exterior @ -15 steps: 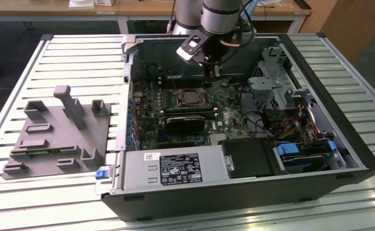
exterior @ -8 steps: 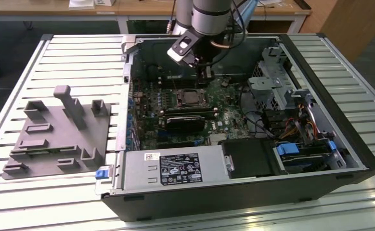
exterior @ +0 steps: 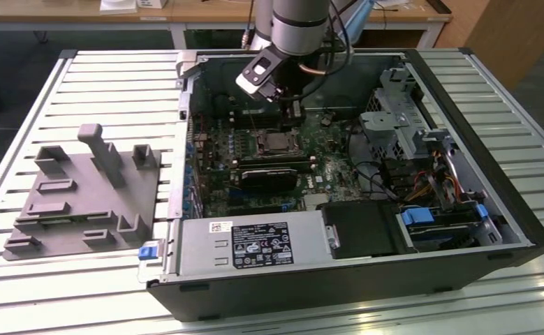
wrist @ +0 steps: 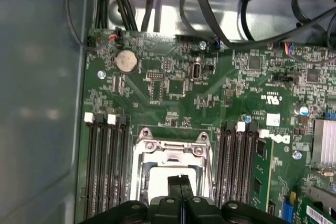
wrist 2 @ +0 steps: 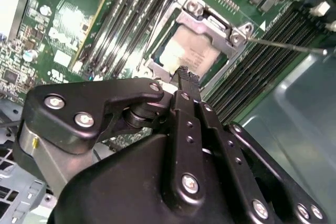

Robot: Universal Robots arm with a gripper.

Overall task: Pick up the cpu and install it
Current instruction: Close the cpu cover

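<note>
Exterior view: gripper (exterior: 290, 110) hangs low inside the open computer case (exterior: 346, 230), above the socket (exterior: 274, 143).

Second wrist view: jaws pinched narrow, nothing between them. The tip is over the near edge of the cpu (wrist 2: 191, 56), which lies flat inside the socket frame (wrist 2: 210, 22). Cannot tell if they touch.

First wrist view: tip over the cpu (wrist: 157, 182). Judgement: keep the approach vertical and the force light, to spare the socket pins.

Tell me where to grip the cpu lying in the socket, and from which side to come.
Grip the cpu by two opposite edges of its rim, coming straight down from above. It lies flat inside the metal frame, so no side approach looks open.
</note>
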